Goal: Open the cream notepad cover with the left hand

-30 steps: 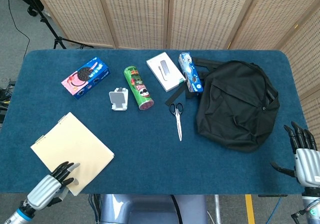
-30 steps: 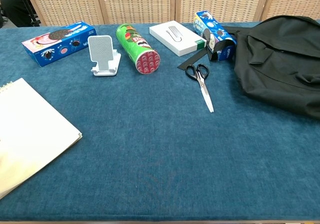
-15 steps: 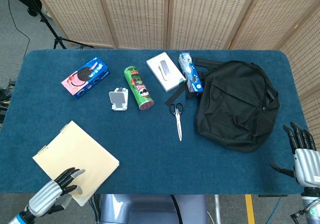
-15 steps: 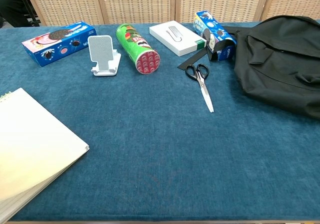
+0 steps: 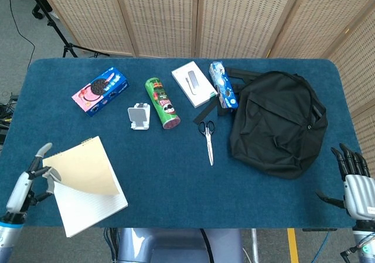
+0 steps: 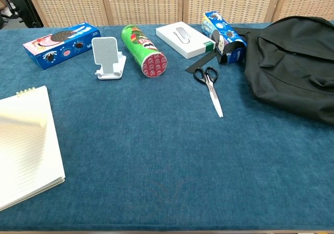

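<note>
The cream notepad lies at the table's near-left corner. Its cream cover (image 5: 82,170) is lifted and curled back, showing a lined white page (image 5: 96,207). My left hand (image 5: 30,180) is at the pad's left side, pinching the cover's lifted corner between thumb and fingers. In the chest view the lined page (image 6: 26,150) shows at the left edge with the raised cover (image 6: 23,117) blurred above it; the left hand is outside that view. My right hand (image 5: 355,184) hovers off the table's near-right edge, fingers spread, holding nothing.
Across the far half stand an Oreo box (image 5: 100,91), a white phone stand (image 5: 139,116), a green Pringles can (image 5: 162,102), a white box (image 5: 194,84) and a blue cookie pack (image 5: 222,85). Scissors (image 5: 207,139) lie mid-table beside a black backpack (image 5: 278,121).
My left hand has moved from the pad's near corner to its left side, lifting the cover. The pad turned and slid slightly; the lined page is now exposed. The right hand stayed put.
</note>
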Tool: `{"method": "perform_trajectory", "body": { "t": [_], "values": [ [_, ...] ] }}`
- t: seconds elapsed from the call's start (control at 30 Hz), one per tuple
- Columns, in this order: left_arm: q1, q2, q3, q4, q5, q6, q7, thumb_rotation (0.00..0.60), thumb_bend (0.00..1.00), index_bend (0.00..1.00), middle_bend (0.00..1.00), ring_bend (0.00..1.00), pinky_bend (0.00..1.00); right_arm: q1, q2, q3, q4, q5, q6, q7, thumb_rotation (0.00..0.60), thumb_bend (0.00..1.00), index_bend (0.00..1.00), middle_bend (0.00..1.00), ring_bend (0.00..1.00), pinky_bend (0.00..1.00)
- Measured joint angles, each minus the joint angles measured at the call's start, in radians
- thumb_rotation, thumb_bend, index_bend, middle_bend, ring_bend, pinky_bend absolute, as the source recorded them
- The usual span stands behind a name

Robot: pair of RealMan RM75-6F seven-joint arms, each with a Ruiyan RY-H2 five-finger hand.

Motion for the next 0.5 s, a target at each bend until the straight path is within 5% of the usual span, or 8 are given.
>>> {"method": "perform_trajectory", "body": {
  "t": [0.27,0.5],
  "values": [
    [-0.084,0.039,-0.219,-0.081,-0.279,-0.178,0.010,0.600,0.71,0.75,0.00,0.00,0.00,0.001,-0.002,0.003,0.001,0.006,-0.001,-0.003,0.600,0.16,0.05,0.00,0.00,0.00],
    [-0.166,-0.033,-0.346,0.058,-0.409,-0.221,0.257,0.600,0.71,0.75,0.00,0.00,0.00,0.005,-0.006,0.003,0.003,0.010,-0.009,-0.011,0.600,0.16,0.05,0.00,0.00,0.00]
  ]
}}
